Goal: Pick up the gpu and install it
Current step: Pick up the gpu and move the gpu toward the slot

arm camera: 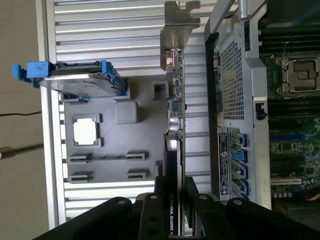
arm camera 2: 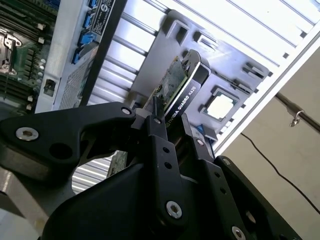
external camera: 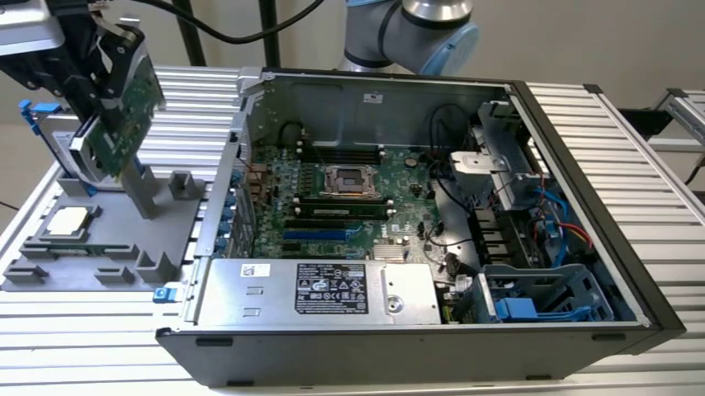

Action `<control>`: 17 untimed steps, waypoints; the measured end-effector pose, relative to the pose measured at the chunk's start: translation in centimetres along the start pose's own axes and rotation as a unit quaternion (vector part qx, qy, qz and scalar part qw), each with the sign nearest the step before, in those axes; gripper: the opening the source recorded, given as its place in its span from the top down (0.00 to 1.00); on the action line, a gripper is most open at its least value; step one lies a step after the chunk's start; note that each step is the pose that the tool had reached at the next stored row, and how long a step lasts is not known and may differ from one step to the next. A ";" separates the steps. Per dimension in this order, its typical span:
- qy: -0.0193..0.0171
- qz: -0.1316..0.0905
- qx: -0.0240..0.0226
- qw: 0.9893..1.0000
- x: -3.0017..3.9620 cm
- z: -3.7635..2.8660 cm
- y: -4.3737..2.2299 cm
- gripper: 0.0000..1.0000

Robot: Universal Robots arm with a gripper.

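In the exterior view you have the gpu (external camera: pixel 130 107) held up over the grey tray (external camera: pixel 99 264). It is tilted, with its green board face turned toward the open computer case (external camera: pixel 441 206). The case stands just beside the tray on the slatted counter (external camera: pixel 617 148). The jaws hold the card's upper end (too dark here to read how they close). On the tray, the silver hard drive (external camera: pixel 79 153) with blue rails stands on edge, and the CPU chip (external camera: pixel 68 219) lies flat in a pocket.

In the second wrist view the jaws are clamped on the gpu (arm camera 2: pixel 182 82), one black finger against each face. The tray (arm camera 2: pixel 240 65) lies beyond it, with the chip (arm camera 2: pixel 220 106) in its pocket.

In the first wrist view you see the gpu (arm camera: pixel 175 115) edge-on over the tray's case-side edge, its metal bracket (arm camera: pixel 177 25) at the end away from the jaws. The hard drive (arm camera: pixel 75 82) and chip (arm camera: pixel 85 132) sit on the tray (arm camera: pixel 135 140), with the case (arm camera: pixel 240 100) just beside it.
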State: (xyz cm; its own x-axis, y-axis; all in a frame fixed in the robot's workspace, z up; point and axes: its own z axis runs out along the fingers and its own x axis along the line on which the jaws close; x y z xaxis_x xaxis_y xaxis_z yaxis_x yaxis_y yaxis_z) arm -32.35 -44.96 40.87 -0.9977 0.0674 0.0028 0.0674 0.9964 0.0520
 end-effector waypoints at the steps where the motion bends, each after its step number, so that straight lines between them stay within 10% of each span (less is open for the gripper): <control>1: 0.000 0.000 0.000 1.000 0.00 -0.07 0.00 1.00; 17: 0.000 0.000 0.000 1.000 -0.57 -0.24 0.05 1.00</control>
State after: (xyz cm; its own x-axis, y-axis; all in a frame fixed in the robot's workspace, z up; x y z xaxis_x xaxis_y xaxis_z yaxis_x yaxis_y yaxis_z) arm -31.78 -44.96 41.11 -0.9977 0.0673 0.0029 0.0673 0.9964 0.0520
